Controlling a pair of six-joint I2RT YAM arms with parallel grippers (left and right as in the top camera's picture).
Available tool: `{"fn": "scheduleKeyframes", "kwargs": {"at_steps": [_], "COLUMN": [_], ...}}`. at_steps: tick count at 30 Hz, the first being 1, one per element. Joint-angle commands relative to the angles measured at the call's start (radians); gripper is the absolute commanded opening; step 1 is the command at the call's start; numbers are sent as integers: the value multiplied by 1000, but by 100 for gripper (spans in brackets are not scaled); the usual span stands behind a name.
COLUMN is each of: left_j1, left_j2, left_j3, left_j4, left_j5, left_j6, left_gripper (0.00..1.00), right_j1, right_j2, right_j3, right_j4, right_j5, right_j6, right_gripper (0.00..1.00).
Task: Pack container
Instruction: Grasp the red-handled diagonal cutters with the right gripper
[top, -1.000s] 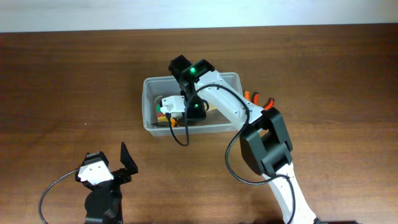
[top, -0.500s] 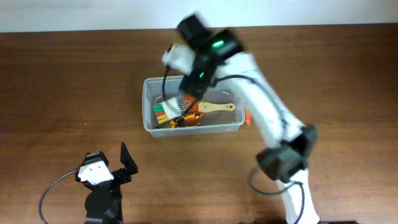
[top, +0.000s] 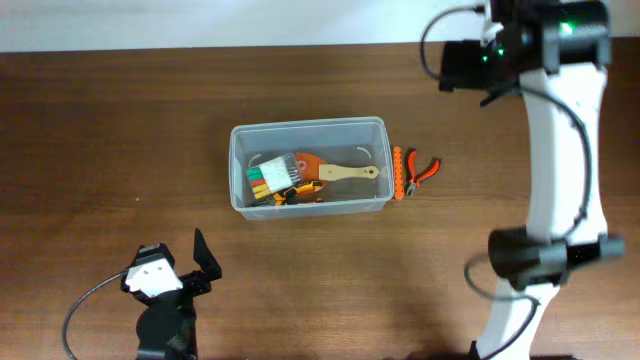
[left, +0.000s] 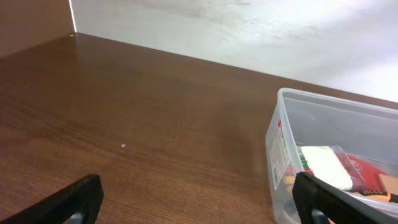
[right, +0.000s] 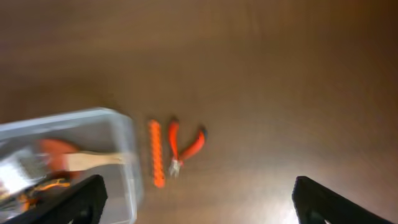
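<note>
Right gripper (right: 199, 204) hung over counter (top: 110, 120), jaws wide apart, empty; left gripper (left: 199, 202) likewise apart. I saw orange pliers (top: 422, 170) just beside container (top: 237, 170).

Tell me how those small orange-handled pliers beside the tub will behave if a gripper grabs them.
The pliers lie flat on the table, so they probably won't roll. Their handles are splayed, so a squeeze across them would likely swing them shut. They look small and rigid, probably light.
</note>
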Motion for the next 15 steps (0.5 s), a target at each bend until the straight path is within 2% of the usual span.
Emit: {"fn": "scheduleKeyframes", "kwargs": {"at_steps": [1,8,15], "left_j1": [-4,-4,-4], "left_j2": [-5,-5,-5], "left_j3": [-4,-4,-4], "left_j4": [-1,-1,-1], "left_j5": [-4,-3,-4], "left_j6": [9,9,9], "left_gripper": [99,99,99], "right_j1": [-32,-37,-44], "right_j2": [92,156,157], "right_j3": [-125,-451,-644], "right_j4": [-2,223,341], "right_j5": [-36,-131,-158], "right_j6": [196,279,381], "right_gripper": [93,90,88]}}
